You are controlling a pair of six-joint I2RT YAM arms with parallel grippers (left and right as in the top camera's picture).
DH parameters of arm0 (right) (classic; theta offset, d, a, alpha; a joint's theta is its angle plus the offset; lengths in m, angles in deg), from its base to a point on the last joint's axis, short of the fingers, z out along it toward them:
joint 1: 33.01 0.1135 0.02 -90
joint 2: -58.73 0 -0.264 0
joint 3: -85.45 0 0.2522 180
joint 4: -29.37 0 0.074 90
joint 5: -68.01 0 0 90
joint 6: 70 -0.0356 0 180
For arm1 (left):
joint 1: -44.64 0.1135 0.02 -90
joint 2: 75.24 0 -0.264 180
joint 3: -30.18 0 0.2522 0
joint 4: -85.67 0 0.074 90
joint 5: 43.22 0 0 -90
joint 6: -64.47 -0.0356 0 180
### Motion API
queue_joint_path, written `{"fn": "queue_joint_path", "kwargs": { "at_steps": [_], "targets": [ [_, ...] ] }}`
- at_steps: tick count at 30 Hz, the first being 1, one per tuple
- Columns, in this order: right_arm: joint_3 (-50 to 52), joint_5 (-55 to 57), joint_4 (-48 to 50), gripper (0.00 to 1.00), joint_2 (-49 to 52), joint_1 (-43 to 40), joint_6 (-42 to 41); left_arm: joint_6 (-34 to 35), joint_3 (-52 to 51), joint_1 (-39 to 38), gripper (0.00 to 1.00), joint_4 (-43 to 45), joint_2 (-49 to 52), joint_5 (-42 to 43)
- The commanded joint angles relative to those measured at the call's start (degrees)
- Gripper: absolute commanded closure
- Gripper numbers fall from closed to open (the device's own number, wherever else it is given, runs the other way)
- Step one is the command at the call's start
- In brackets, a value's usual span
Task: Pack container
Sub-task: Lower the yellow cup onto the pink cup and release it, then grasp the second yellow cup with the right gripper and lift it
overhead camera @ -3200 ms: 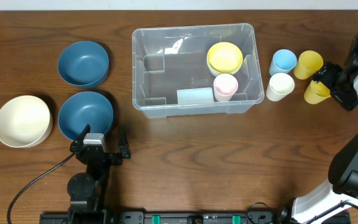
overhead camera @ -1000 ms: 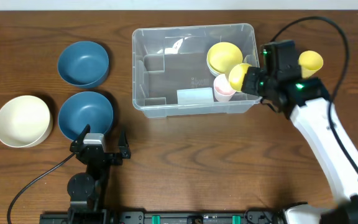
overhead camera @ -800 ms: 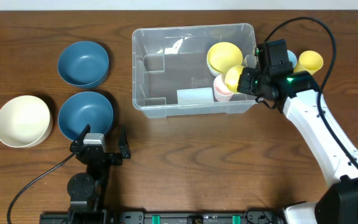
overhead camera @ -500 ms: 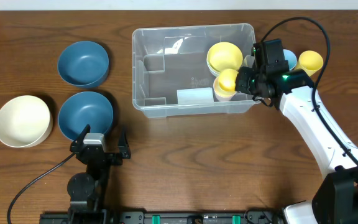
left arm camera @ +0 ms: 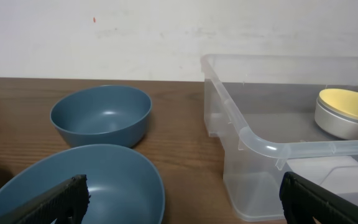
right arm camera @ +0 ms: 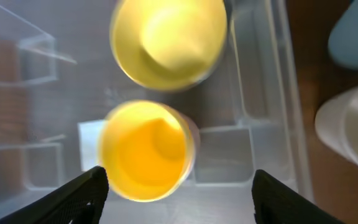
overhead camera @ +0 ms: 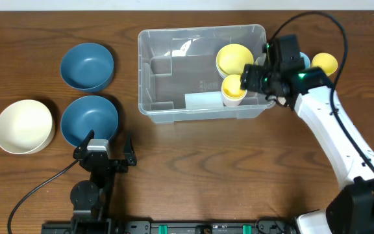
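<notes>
The clear plastic container (overhead camera: pixel 174 32) stands at the middle back of the table. It holds a yellow bowl (overhead camera: pixel 234 58) and a yellow cup (overhead camera: pixel 232 86) nested in a pale pink cup at its right end. My right gripper (overhead camera: pixel 255 78) hovers over the container's right wall, open and empty. In the right wrist view the yellow cup (right arm camera: pixel 145 149) sits free between and ahead of the spread fingers (right arm camera: pixel 179 199), below the yellow bowl (right arm camera: pixel 168 40). My left gripper (overhead camera: pixel 102 144) is open and rests at the front left, facing a blue bowl (left arm camera: pixel 86 186) and the container (left arm camera: pixel 260 143).
Two blue bowls (overhead camera: pixel 87 65) (overhead camera: pixel 89 119) and a cream bowl (overhead camera: pixel 23 125) sit left of the container. Right of it are a yellow cup (overhead camera: pixel 324 63), a blue cup (right arm camera: pixel 356 31) and a white cup (right arm camera: pixel 353 130), partly hidden by my right arm in the overhead view.
My right gripper carried the yellow cup left over the container wall, set it into the pink cup and opened. The left arm has not moved.
</notes>
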Motion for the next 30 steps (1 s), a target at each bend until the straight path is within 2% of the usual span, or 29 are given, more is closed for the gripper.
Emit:
{"fn": "queue_joint_path", "kwargs": {
  "at_steps": [1, 8, 14, 17, 23, 30],
  "targets": [
    [-6.2, 3.9, -2.2, 0.17, -2.9, -0.8, 2.1, -0.7, -1.0, 0.3, 0.02, -2.0, -0.4, 0.9],
    [-11.5, 14.1, -5.3, 0.09, -3.7, -10.9, 3.5, -0.7, -1.0, 0.3, 0.02, -2.0, -0.4, 0.8],
    [-11.5, 13.8, -3.6, 0.09, -0.3, -22.4, 3.2, -0.7, -1.0, 0.3, 0.02, -2.0, -0.4, 0.9],
    [-11.5, 10.3, -2.0, 0.09, 3.6, -27.0, 3.3, -0.7, -1.0, 0.3, 0.02, -2.0, -0.4, 0.8],
    [-11.5, 6.5, 2.3, 0.1, 11.6, -30.9, 3.3, -0.7, -1.0, 0.3, 0.02, -2.0, -0.4, 0.8],
    [-11.5, 6.6, 5.6, 0.12, 20.1, -31.5, 2.8, -0.7, -1.0, 0.3, 0.02, -2.0, -0.4, 0.8]
  ]
}}
